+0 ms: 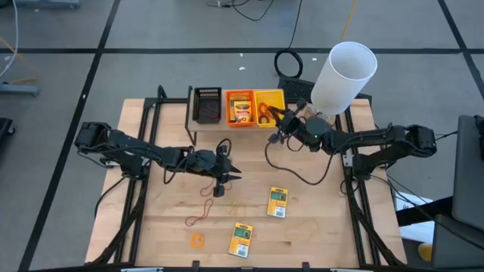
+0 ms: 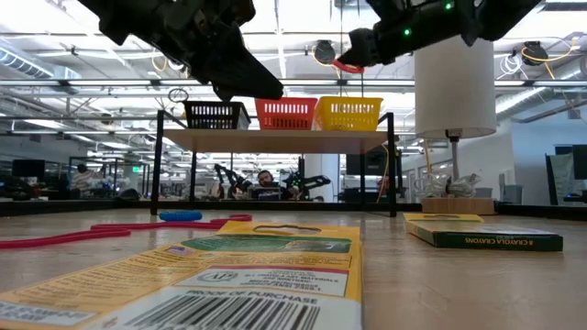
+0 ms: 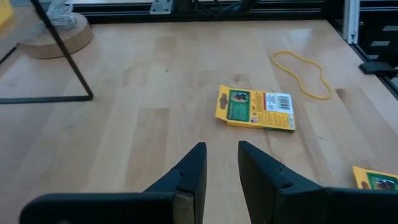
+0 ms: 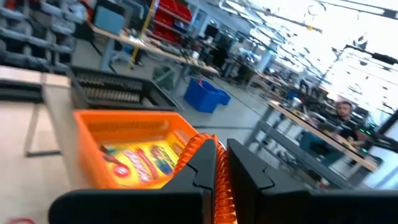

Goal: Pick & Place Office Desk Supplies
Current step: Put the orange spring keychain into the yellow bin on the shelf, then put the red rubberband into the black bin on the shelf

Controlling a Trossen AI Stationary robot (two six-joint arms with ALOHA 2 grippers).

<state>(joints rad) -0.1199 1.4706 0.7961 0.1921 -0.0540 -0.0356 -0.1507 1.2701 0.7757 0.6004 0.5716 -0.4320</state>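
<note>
Two yellow packs [image 1: 277, 202] [image 1: 241, 239] lie flat on the wooden table; another pack [image 4: 140, 158] lies in the orange bin [image 1: 240, 108]. A red rubber band [image 1: 200, 217] and a small orange one [image 1: 197, 240] lie at the near left. My left gripper [image 1: 231, 172] hangs open above the table's middle, nothing between its fingers [image 3: 193, 171]; one pack [image 3: 255, 109] and a yellow band [image 3: 301, 65] lie ahead of it. My right gripper [image 1: 274, 119] is raised over the yellow bin [image 1: 269, 100], shut on an orange-red rubber band [image 2: 348, 66]. My right gripper pinches the orange-red rubber band [image 4: 216, 177] between its two fingers. The fingers reach about level toward the bins. The band is lifted clear of the table, and a small loop of it [image 2: 347, 66] shows at the fingertips.
Black [image 1: 207, 104], orange and yellow bins stand in a row on a raised shelf at the table's far edge. A big white cylinder [image 1: 344, 75] stands at the far right on a round wooden base [image 3: 53, 37]. The shelf's black legs [image 3: 62, 56] stand on the table.
</note>
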